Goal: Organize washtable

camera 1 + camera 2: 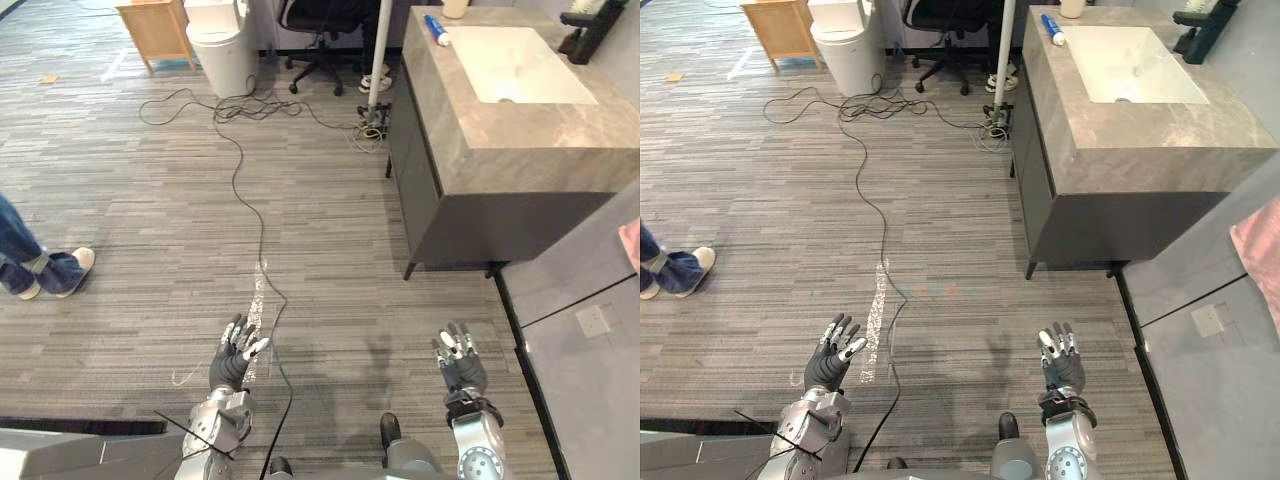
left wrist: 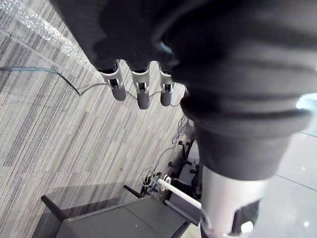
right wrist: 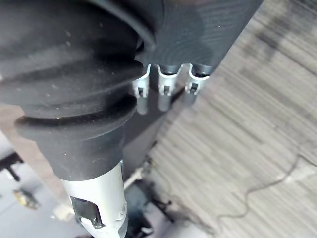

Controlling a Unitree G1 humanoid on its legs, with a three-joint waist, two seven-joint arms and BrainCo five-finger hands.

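The washtable (image 1: 520, 150) is a grey stone-topped cabinet at the upper right, with a white sink basin (image 1: 515, 65) set into its top. A blue tube (image 1: 436, 30) lies on the counter's far left corner, next to a pale cup (image 1: 455, 8). A black faucet (image 1: 590, 28) stands at the far right of the basin. My left hand (image 1: 236, 358) hangs low over the carpeted floor with straight fingers and holds nothing. My right hand (image 1: 460, 360) is likewise open and empty, well short of the cabinet.
A black cable (image 1: 245, 200) snakes across the floor from a tangle near a white toilet (image 1: 222, 45). A wooden crate (image 1: 158, 30) and an office chair (image 1: 320, 30) stand at the back. A person's legs and shoes (image 1: 40, 265) are at the left.
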